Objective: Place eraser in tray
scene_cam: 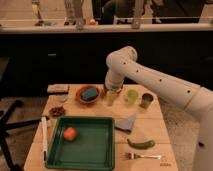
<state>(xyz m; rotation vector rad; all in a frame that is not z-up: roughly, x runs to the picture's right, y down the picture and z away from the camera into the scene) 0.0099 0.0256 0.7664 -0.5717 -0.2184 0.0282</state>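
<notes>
Across the wooden counter (155, 125) we go, and the big white arm (150, 80) sweeps in from the right, elbow high, wrist pointing straight down. Front and centre sits the green tray (95, 150), the biggest thing on the counter, and no eraser in it; only a small orange-red ball (70, 133) rests near its left side.

Back row now: an orange-brown bowl (80, 100) with a teal sponge (89, 93) inside, and the gripper (111, 96) hangs just beside that bowl's right edge, high over the counter. Jaws are spread wide, nothing between them as far as I can see.

And the eraser (57, 88)? Far left back corner, lying flat on the counter, untouched, with the bowl between it and the gripper. So by my reading nothing is done yet: the reach, the grasp, the carry and the drop into the tray are all still to come, and the gripper has to get past the bowl to the left first.

Smaller bits: a white marker (44, 137) lies along the tray's left rim, and a green cup (132, 95) and a dark cup (146, 100) stand right of the gripper.
</notes>
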